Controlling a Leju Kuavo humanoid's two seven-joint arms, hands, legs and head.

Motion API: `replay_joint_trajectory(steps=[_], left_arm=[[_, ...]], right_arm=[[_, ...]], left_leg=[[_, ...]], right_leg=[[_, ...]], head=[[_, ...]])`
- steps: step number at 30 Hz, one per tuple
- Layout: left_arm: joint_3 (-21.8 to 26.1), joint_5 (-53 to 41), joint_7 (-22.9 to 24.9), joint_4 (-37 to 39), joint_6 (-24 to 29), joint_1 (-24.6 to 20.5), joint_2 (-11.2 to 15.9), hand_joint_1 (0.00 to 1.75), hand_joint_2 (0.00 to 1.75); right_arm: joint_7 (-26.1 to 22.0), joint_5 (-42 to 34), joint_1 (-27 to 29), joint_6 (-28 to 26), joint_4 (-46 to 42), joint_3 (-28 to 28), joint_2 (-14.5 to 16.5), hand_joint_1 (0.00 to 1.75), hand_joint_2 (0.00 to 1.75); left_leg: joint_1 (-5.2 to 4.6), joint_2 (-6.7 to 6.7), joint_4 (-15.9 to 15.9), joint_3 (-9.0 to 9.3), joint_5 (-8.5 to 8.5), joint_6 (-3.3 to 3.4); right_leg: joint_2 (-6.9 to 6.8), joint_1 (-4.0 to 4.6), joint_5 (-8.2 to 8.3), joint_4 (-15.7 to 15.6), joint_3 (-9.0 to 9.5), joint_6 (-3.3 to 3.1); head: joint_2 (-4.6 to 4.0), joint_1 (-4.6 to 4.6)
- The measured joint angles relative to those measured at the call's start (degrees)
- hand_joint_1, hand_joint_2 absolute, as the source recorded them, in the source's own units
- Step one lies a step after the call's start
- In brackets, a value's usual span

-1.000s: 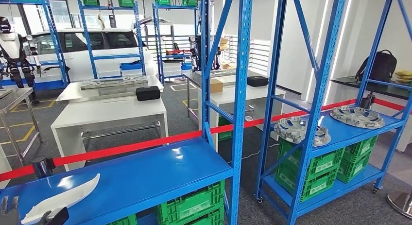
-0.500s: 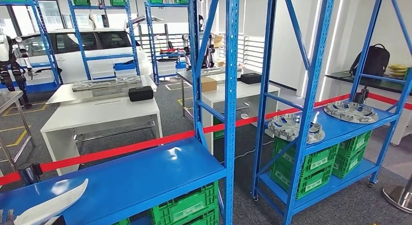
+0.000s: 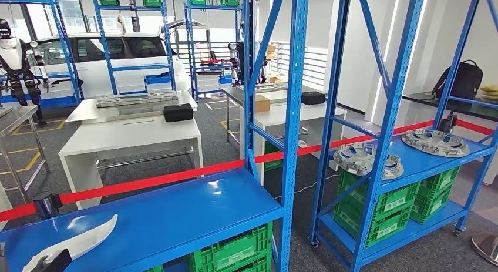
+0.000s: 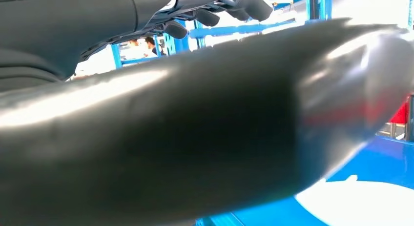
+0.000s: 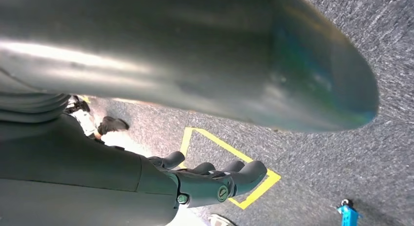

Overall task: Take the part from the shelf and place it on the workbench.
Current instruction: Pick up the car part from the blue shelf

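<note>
White curved part (image 3: 79, 244) at lower left of head view, above the near corner of the blue shelf (image 3: 176, 213); long axis slanted, pointed tip up and away toward the shelf's middle, blunt end down by the left hand (image 3: 51, 262). Left hand at that blunt end, dark palm against it; grasp not clear from above. Left wrist view: dark, glossy part (image 4: 219, 138) of my own hand spans close across the lens, left hand (image 4: 215, 9) beyond it, fingertips away from the white part, no hold shown. Right hand (image 5: 215, 179) low over grey carpet and yellow floor tape, fingers loosely curled, nothing in them. Left clearly nearer. White workbench (image 3: 126, 140) well beyond the red barrier tape (image 3: 152, 179).
</note>
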Motion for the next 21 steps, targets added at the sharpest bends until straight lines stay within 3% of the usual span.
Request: replay_joint_trajectory(steps=[5,7,9,10,11,13,15,16,19,21], left_arm=[[0.03,-0.03,0.01,-0.07,-0.02,-0.31,0.07,0.00,0.00],[0.04,-0.04,0.09,-0.06,-0.17,-0.51,0.11,0.00,0.00],[0.05,-0.05,0.19,0.08,-0.35,-0.41,0.11,0.00,0.00],[0.05,-0.06,0.21,0.15,-0.39,-0.23,0.10,0.00,0.00],[0.05,-0.07,0.22,0.19,-0.39,-0.09,0.10,0.00,0.00],[0.05,-0.08,0.27,0.17,-0.36,-0.06,0.10,0.00,0.00],[0.05,-0.09,0.34,0.14,-0.31,-0.25,0.09,0.00,0.00],[0.05,-0.09,0.37,0.15,-0.28,-0.30,0.09,0.00,0.00],[0.08,-0.09,0.38,0.15,-0.03,-0.25,0.07,0.00,0.00],[0.11,-0.09,0.38,0.15,0.21,-0.24,0.02,0.00,0.00]], right_arm=[[0.01,-0.03,-0.11,0.08,-0.01,-0.03,0.02,0.00,0.00],[0.01,-0.05,-0.13,0.05,-0.01,-0.05,0.01,0.00,0.00],[0.00,-0.06,-0.06,0.02,0.01,-0.07,0.01,0.00,0.00],[-0.01,-0.07,-0.02,0.00,0.01,-0.07,0.01,0.00,0.00],[-0.01,-0.07,0.01,-0.02,0.01,-0.07,0.01,0.00,0.00],[-0.02,-0.09,0.03,-0.08,0.01,-0.08,0.01,0.00,0.00],[-0.03,-0.11,-0.01,-0.13,0.01,-0.09,0.01,0.00,0.00],[-0.04,-0.11,0.00,-0.14,0.01,-0.09,0.01,0.00,0.00],[-0.05,-0.09,0.04,-0.15,0.00,-0.11,0.01,0.00,0.00],[-0.04,-0.02,-0.06,-0.16,-0.01,-0.13,0.01,0.00,0.00]], left_leg=[[-0.07,0.01,0.91,-0.31,-1.09,-1.68],[0.04,0.08,6.34,-2.97,-3.83,-2.17],[0.08,0.08,14.10,-7.15,-6.71,-2.42],[0.08,0.08,16.16,-8.50,-6.86,-2.41],[0.08,0.09,16.12,-8.84,-5.92,-2.33],[0.04,0.08,9.56,-6.15,-1.51,-1.90],[-0.21,0.06,2.31,-2.55,1.31,-1.35],[-0.37,0.04,0.41,-1.60,1.69,-1.12],[-0.37,-0.01,-0.45,-1.20,1.47,-0.42],[0.00,0.04,-0.92,-0.75,1.54,0.25]], right_leg=[[0.20,0.01,-0.12,-1.29,0.89,-1.93],[0.22,-0.11,-0.23,-1.46,1.22,-2.48],[0.25,-0.07,-0.47,-1.45,1.42,-2.75],[0.27,-0.06,-0.59,-1.44,1.53,-2.78],[0.31,-0.05,-0.72,-1.43,1.67,-2.75],[0.36,-0.04,-1.06,-1.42,2.17,-2.54],[0.40,0.09,-1.39,-1.37,2.50,-2.13],[0.41,0.13,-1.47,-1.39,2.55,-1.85],[0.37,0.13,-1.54,-1.64,2.60,-0.89],[0.26,0.24,-2.93,0.72,1.48,-0.38]], head=[[0.00,-0.20],[0.00,-0.38],[0.00,-0.49],[0.00,-0.52],[0.00,-0.54],[0.00,-0.59],[0.00,-0.63],[0.00,-0.57],[0.00,-0.39],[0.00,-0.25]])
